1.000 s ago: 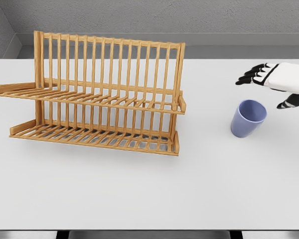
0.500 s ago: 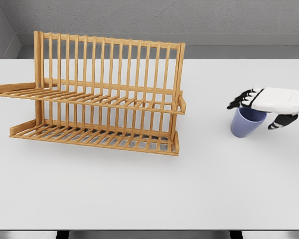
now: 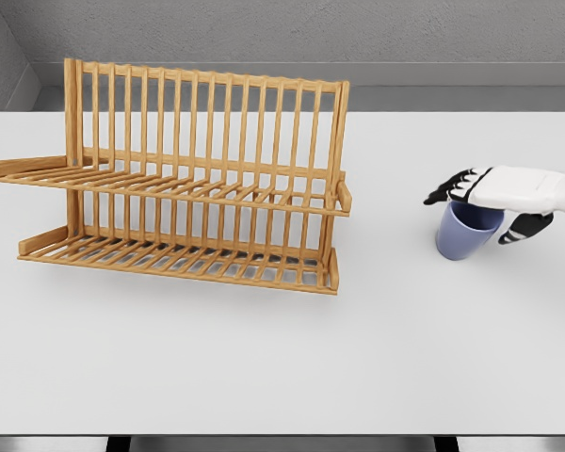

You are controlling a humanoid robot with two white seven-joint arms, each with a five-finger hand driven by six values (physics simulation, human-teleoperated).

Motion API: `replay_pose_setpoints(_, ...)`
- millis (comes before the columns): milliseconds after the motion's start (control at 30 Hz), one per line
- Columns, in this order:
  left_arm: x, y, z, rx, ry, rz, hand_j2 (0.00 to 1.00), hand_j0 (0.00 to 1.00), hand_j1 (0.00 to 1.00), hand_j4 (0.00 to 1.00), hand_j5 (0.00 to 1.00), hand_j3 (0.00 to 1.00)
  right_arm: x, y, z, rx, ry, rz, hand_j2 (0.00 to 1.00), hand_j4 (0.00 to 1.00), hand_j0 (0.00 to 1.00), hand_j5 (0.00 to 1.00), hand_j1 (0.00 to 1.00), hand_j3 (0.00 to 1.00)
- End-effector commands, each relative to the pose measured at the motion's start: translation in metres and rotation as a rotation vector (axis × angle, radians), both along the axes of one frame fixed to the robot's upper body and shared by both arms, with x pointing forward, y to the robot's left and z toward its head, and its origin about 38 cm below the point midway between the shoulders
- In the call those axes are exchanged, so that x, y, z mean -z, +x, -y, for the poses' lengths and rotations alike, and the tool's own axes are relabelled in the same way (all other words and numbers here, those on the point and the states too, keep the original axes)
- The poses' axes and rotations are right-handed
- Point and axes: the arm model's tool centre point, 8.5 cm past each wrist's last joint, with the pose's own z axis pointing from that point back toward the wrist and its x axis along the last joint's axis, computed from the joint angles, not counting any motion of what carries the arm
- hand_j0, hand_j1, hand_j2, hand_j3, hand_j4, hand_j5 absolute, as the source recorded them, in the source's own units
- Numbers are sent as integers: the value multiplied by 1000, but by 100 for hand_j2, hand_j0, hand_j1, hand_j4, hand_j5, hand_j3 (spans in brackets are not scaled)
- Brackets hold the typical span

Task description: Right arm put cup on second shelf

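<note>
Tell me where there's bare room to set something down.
Both shelves of the rack are bare. The table is open in front of the rack and between it and the cup. It is crowded only where the right hand covers the cup.

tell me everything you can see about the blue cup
The cup is a plain periwinkle-blue tumbler with no handle in view, matte like plastic or glazed ceramic. It stands on the white table, right of the wooden rack and apart from it, leaning slightly with its open mouth toward the upper right. The right hand covers the rim from above, fingers extended over it, thumb beside the right wall. No firm grasp is visible.
</note>
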Motion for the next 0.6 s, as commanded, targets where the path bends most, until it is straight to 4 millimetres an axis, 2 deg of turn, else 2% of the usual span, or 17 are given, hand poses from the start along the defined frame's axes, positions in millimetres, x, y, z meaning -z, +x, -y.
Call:
replay_pose_setpoints(0,0,0,0,0,0,0,100,100,100,100,100,100,2,0,0,1,2,-6,80,80,80,80,80,80)
replay_pose_setpoints(33,0,0,0,0,0,0,100,100,100,100,100,100,1,0,0,1,3,-7,71,71,71,71,71,71)
replay_pose_setpoints(67,0,0,0,0,0,0,100,100,100,100,100,100,1,0,0,1,3,-7,68,68,68,68,68,68)
replay_pose_setpoints(300,0,0,0,0,0,0,100,100,100,100,100,100,0,0,-1,0,3,-3,68,68,68,68,68,68)
replay_pose_setpoints(567,0,0,0,0,0,0,100,100,100,100,100,100,-26,7,0,3,16,61,68,68,68,68,68,68)
